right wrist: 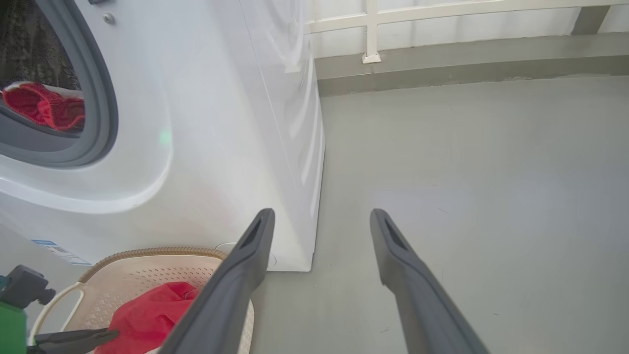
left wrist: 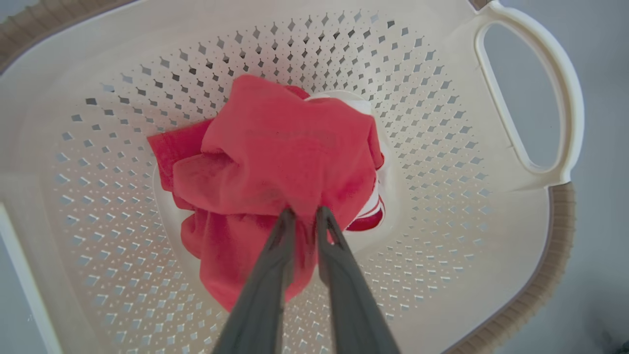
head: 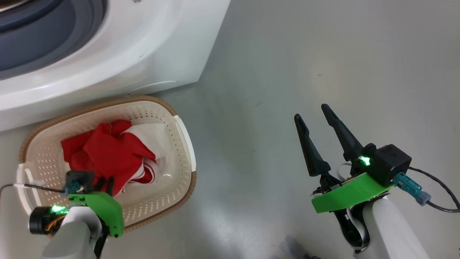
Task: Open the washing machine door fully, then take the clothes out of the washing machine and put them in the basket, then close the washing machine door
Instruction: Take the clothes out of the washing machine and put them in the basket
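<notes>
Listing from the left: washing machine [head: 143, 43], one red piece [right wrist: 44, 105] lying in its drum [right wrist: 19, 54], so unloading looks unfinished; basket [head: 181, 133] set just beside its front for short transfers; red-and-white clothes [head: 107, 151] heaped inside; left tool [left wrist: 304, 211] low over the heap, fingers [left wrist: 265, 275] nearly together with cloth between the tips, pinched or freed I cannot tell; right tool [head: 311, 112] spread wide, empty, parked over bare floor [head: 323, 54].

Floor [head: 323, 54]: smooth grey, faintly glossy, spreading beneath and ahead of the right gripper [head: 311, 112].
Washing machine [head: 143, 54]: white, standing on the floor ahead and to the left of the right gripper.
Basket [head: 43, 154]: cream, brown-rimmed, on the floor directly under the left gripper [left wrist: 304, 211], just beside the machine's front.
</notes>
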{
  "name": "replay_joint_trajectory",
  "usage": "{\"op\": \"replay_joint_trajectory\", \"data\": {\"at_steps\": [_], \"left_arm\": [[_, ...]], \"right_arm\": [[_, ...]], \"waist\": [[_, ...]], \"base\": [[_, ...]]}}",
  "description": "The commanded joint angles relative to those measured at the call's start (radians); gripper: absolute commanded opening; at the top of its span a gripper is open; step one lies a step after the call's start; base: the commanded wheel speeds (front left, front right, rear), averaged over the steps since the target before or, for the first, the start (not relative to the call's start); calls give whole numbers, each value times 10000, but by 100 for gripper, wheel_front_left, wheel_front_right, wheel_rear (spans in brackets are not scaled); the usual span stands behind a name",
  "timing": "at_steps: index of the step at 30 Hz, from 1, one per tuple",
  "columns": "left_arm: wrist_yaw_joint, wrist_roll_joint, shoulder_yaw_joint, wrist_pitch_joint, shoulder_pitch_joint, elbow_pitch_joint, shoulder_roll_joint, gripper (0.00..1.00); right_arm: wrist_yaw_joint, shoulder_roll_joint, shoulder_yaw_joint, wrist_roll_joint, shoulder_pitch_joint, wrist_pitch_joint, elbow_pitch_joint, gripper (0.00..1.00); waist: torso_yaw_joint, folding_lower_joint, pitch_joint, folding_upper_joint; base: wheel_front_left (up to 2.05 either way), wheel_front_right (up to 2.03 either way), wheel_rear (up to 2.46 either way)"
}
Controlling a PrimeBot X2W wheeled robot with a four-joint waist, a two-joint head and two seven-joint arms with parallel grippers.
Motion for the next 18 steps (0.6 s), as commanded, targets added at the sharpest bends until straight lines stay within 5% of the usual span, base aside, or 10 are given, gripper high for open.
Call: {"op": "replay_joint_trajectory", "data": {"at_steps": [1,18], "left_arm": [[-32,-154,166,-73,-28,1,263,100],[-30,-1284,505,-137,759,-1054,129,100]], "right_arm": [[16,58,181,118,23,-118,-216,100],[16,-204,195,-84,444,-118,252,100]], "waist": [[61,0,-86,0],[736,0,-1577,0]], "base": [[0,0,0],[0,0,0]]}}
